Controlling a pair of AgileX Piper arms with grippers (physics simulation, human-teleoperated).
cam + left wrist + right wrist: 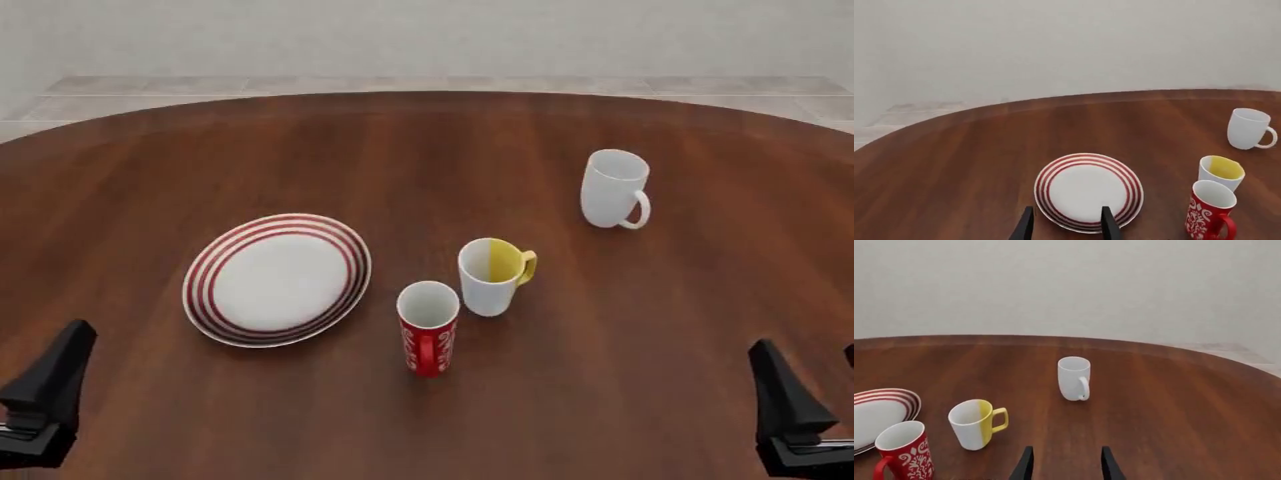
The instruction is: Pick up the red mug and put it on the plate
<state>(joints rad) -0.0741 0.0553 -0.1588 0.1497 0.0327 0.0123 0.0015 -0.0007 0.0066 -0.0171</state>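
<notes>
Mug upright mid-table, both my grippers parked at the near edge with nothing in them.

From the front camera, the red mug stands tall, mouth up, handle turned toward me, at about 2 o'clock from my left gripper and 10 o'clock from my right gripper; the two look roughly equally distant (I judge the right a shade farther). Both pairs of fingers are spread apart, as each wrist view shows. The plate lies flat just beside the mug at its 10 o'clock, not touching. The white-and-yellow mug crowds close at its 1 o'clock, so an approach from the right risks brushing it. The plain white mug sits well apart, farther back.
</notes>
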